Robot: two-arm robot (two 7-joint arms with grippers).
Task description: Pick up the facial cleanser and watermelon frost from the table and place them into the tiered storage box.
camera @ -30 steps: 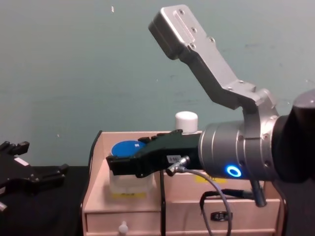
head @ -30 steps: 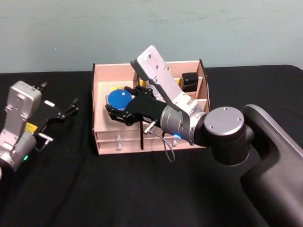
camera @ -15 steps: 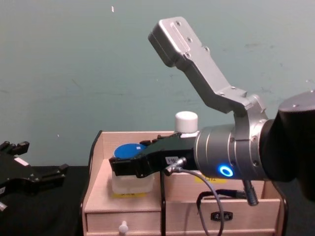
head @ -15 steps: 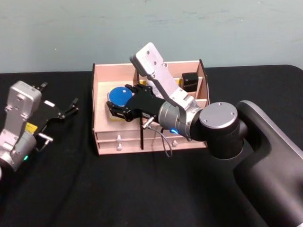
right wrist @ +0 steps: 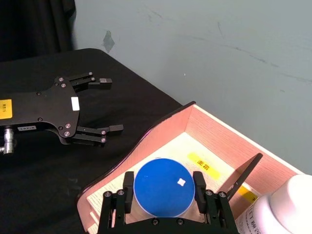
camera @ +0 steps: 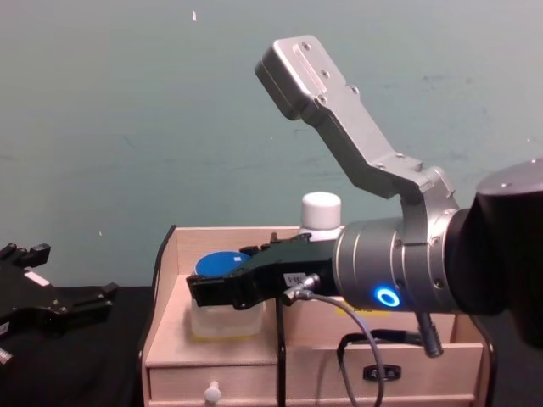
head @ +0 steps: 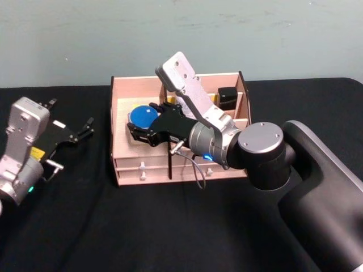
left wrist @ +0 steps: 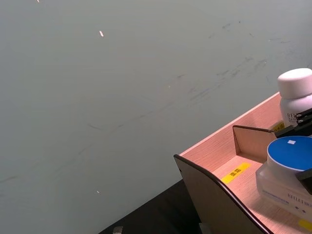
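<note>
The right gripper (right wrist: 163, 204) is reaching over the front left compartment of the tiered storage box (head: 122, 107). Its fingers (right wrist: 127, 191) are standing on both sides of a jar with a blue lid (right wrist: 164, 186), closed against it, so the jar seems to be in its hold. The jar body is pale and translucent, and in the chest view its bottom (camera: 225, 322) looks to be touching the compartment floor or hanging just above it; which of the two, the pictures are not showing clearly. Which of the two task items this jar is, one cannot read from the label.

Behind the jar, toward the back wall of the box, a white bottle with a white cap (camera: 321, 210) is already standing in a rear compartment. A dark block (head: 228, 97) is sitting in the back right compartment of the box.

The left gripper (head: 72, 134) is resting over the black surface (head: 85, 226), well apart from the box on its left side, with fingers spread and holding nothing.

The step in hand looks like the release of the jar. To do it well, the right gripper should be lowering until the jar is sitting flat on the floor, near the yellow label (right wrist: 201, 163), then opening only a little. The fingers should be going straight up afterwards, away from the wooden divider (right wrist: 246, 170) beside the jar, so that the jar is not being dragged or tipped.
</note>
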